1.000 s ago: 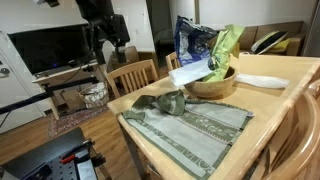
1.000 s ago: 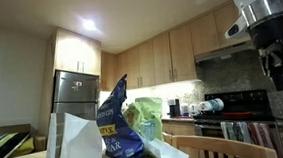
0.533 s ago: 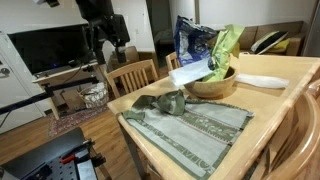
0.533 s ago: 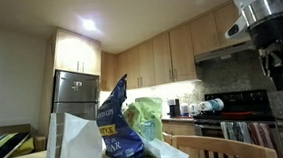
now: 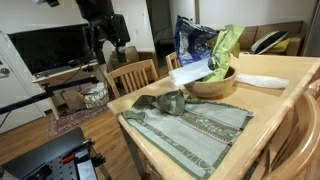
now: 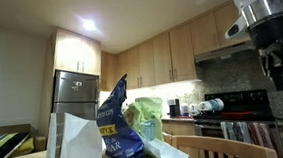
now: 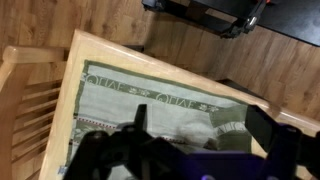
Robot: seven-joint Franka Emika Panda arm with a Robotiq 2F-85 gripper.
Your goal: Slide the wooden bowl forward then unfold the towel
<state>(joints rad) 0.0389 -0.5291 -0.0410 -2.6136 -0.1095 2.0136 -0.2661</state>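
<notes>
While the fingers hang wide apart and empty, the towel lies on the table well below them, long axis running finger to finger, wooden bowl just beside its bunched corner.

You had the light-brown wooden bowl upright just beside the grey-green striped towel, spread flat, one corner bunched.

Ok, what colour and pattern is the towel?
The towel is grey-green with darker green patterned lengthwise stripes, clearest in an exterior view.
</notes>
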